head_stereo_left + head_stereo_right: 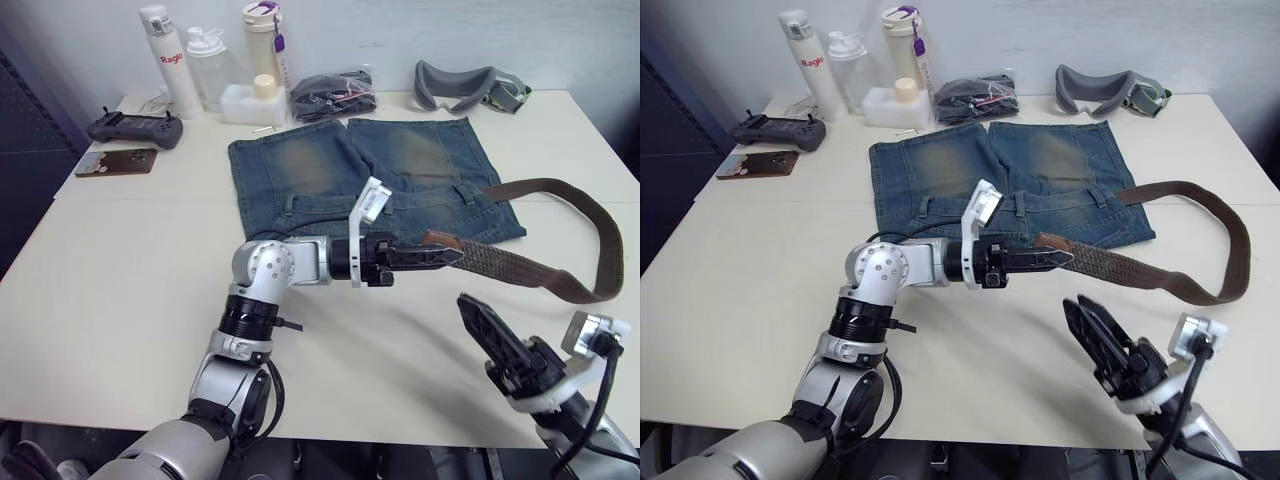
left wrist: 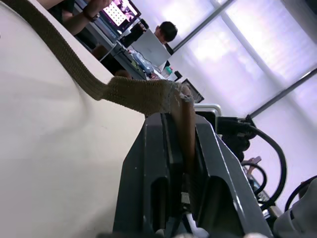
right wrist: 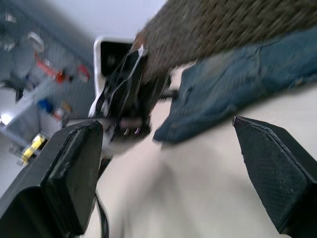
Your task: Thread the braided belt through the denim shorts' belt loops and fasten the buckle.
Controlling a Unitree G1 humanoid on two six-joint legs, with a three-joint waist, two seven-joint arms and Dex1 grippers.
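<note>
The left arm is bent at the elbow and laid across the front of the white table (image 1: 120, 300), its forearm pointing toward the robot's right. The left gripper (image 1: 445, 256) is clenched on the reddish-brown leather tip of the braided belt (image 1: 520, 268); in the left wrist view the thin leather is seen pinched flat between the two black fingers (image 2: 163, 163), with the woven strap running away from them over the tabletop. The tip is held just in front of the waistband of the denim shorts (image 1: 360, 175), slightly above the table.

The right arm is raised from the near right edge of the table, its gripper (image 1: 480, 325) angled up and toward the shorts. Its jaws are spread wide and nothing is held between them; in the right wrist view the textured black pads (image 3: 277, 173) are seen well apart, framing the belt and the denim hem.

The belt is an olive-brown woven strap, curved in a long loop from the held tip out to the right and back to the shorts' right side. The shorts are spread flat, faded blue with yellowish-tan patches on both legs. Short denim belt loops (image 1: 468, 196) are seen along the waistband.
</note>
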